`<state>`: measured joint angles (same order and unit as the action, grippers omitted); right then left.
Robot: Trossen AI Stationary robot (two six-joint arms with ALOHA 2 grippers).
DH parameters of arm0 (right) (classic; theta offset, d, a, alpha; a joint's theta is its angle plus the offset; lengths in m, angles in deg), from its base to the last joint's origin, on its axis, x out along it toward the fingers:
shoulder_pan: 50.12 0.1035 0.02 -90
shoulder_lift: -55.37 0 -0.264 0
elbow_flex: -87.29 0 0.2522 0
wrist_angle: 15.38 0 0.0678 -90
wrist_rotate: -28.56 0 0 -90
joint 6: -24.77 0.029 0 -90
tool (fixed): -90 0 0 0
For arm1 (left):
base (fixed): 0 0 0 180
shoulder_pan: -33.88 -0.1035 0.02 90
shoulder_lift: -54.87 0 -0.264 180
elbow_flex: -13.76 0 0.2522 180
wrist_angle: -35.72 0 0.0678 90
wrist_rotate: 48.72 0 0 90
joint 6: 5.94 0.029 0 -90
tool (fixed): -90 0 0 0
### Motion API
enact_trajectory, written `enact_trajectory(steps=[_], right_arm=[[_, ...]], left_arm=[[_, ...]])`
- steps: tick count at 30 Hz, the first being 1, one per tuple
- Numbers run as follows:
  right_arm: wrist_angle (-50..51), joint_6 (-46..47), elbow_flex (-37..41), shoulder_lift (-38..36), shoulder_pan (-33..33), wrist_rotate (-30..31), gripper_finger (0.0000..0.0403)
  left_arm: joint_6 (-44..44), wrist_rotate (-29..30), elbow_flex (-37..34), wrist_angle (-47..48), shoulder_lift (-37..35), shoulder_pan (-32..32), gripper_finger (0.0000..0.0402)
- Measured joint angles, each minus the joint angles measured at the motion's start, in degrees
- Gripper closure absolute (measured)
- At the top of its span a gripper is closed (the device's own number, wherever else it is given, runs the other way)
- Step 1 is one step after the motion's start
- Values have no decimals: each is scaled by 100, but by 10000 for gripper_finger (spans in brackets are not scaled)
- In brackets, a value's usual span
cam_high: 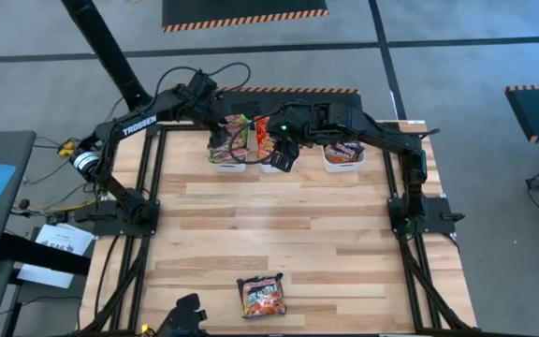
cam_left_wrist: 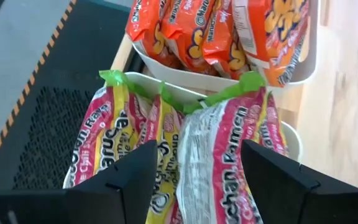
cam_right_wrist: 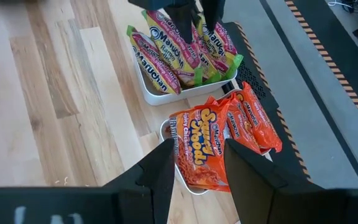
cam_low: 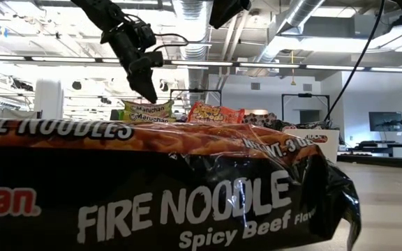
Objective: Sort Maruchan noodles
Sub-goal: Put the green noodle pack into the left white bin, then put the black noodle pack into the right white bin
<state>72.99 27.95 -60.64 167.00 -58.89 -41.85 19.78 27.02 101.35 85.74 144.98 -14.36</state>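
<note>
Three white bins stand in a row at the table's far edge. The left bin [cam_high: 227, 154] holds green-yellow Maruchan packets [cam_left_wrist: 166, 143] standing on edge. The middle bin [cam_high: 271, 164] holds red-orange packets [cam_right_wrist: 229, 134], and the right bin [cam_high: 342, 157] holds black-purple ones. One black-purple packet [cam_high: 262, 295] lies flat near the table's near edge and fills the low view [cam_low: 187, 188]. My left gripper [cam_high: 225, 128] [cam_left_wrist: 197, 180] hangs open just above the green-yellow packets. My right gripper [cam_high: 284, 152] [cam_right_wrist: 199, 177] is open, higher up over the middle bin.
A black mat with striped orange edging [cam_right_wrist: 303, 93] lies on the floor just beyond the bins. The wooden table [cam_high: 298, 225] shows bare planks between the bins and the lone packet. The arms' bases stand at the table's left [cam_high: 134, 206] and right [cam_high: 415, 211] edges.
</note>
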Motion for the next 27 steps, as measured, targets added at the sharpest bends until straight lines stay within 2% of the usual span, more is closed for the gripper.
enact_trajectory(steps=[8,14,27], right_arm=[[0,-1,2,0,-1,0,239],[-1,-17,2,0,-58,0,239],[37,-18,2,0,-76,0,239]], left_arm=[[-149,176,120,330,23,5,184],[-280,445,113,265,396,56,184],[-447,325,191,357,687,61,184]])
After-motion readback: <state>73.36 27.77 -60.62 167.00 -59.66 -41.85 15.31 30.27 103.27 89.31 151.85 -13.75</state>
